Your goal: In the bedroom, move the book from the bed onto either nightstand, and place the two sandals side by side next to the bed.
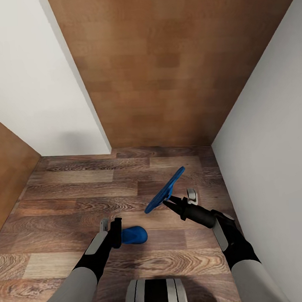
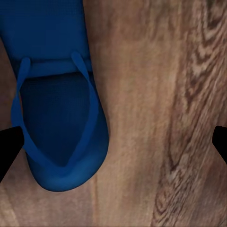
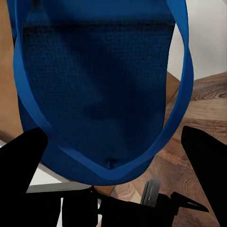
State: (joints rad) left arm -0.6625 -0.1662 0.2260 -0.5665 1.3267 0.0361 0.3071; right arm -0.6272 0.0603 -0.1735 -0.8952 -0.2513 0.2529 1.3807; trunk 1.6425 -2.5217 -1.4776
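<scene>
Looking down from the head camera, the robot faces a narrow stretch of wood-plank floor (image 1: 82,188) boxed in by a white wall (image 1: 31,85) at one side, another white wall (image 1: 272,120) at the other, and a brown wooden panel (image 1: 165,67) straight ahead.

Only one sandal is off the floor. The right hand (image 1: 170,202) is clenched on one blue sandal (image 1: 165,190), gripping it at its lower end so the sole tilts steeply, its far end rising toward the brown panel. In the right wrist view that sandal (image 3: 99,94) stands directly ahead of the camera, its thin straps looping out to either side, with the dark fingers (image 3: 208,161) flanking its near end.

The left hand (image 1: 117,232) is open above the second sandal (image 1: 134,235), which sticks out sideways from it toward the right arm, nearer the robot than the first sandal and apart from it. In the left wrist view this sandal (image 2: 59,104) lies beside one dark fingertip (image 2: 8,146), strap side facing the camera, rounded end near the finger; the other fingertip (image 2: 220,142) is well apart from it, over bare planks (image 2: 156,118).

The robot's striped trunk (image 1: 156,293) sits below both arms.
</scene>
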